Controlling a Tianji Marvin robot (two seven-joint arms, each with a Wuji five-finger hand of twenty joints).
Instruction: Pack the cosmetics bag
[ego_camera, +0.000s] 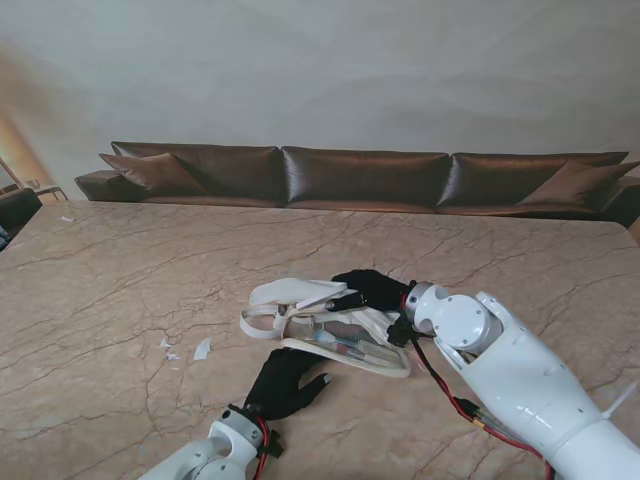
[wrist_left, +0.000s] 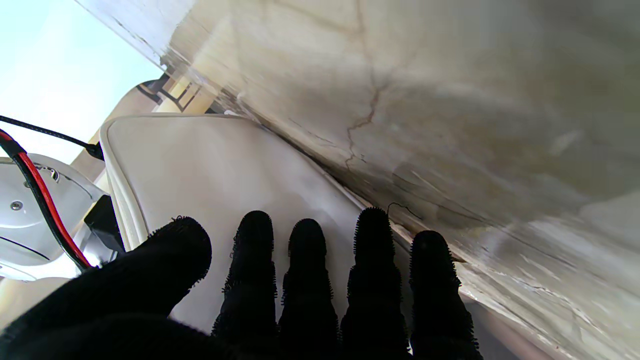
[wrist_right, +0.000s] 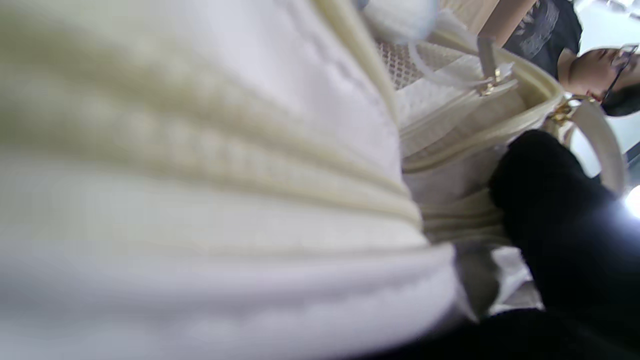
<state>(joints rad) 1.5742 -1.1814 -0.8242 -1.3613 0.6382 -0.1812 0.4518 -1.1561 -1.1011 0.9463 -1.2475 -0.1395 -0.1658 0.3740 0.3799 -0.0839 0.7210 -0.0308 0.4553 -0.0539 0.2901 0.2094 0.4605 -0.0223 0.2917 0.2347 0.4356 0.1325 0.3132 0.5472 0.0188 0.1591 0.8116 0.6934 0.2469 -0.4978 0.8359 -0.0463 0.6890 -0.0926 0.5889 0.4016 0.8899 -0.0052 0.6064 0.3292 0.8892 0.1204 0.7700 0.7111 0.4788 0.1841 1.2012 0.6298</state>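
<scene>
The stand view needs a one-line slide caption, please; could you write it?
Both black-gloved hands, left and right, work a cream cosmetics bag on a marble table.

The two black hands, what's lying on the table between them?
The cream cosmetics bag lies open between the left hand and right hand, seen in the stand view.

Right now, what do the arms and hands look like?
Both arms have glossy white rounded shells with round joint caps. Red and black cables run along the right arm and at the left wrist. The left hand and right hand wear black knit gloves with a fuzzy, nubbed texture.
</scene>
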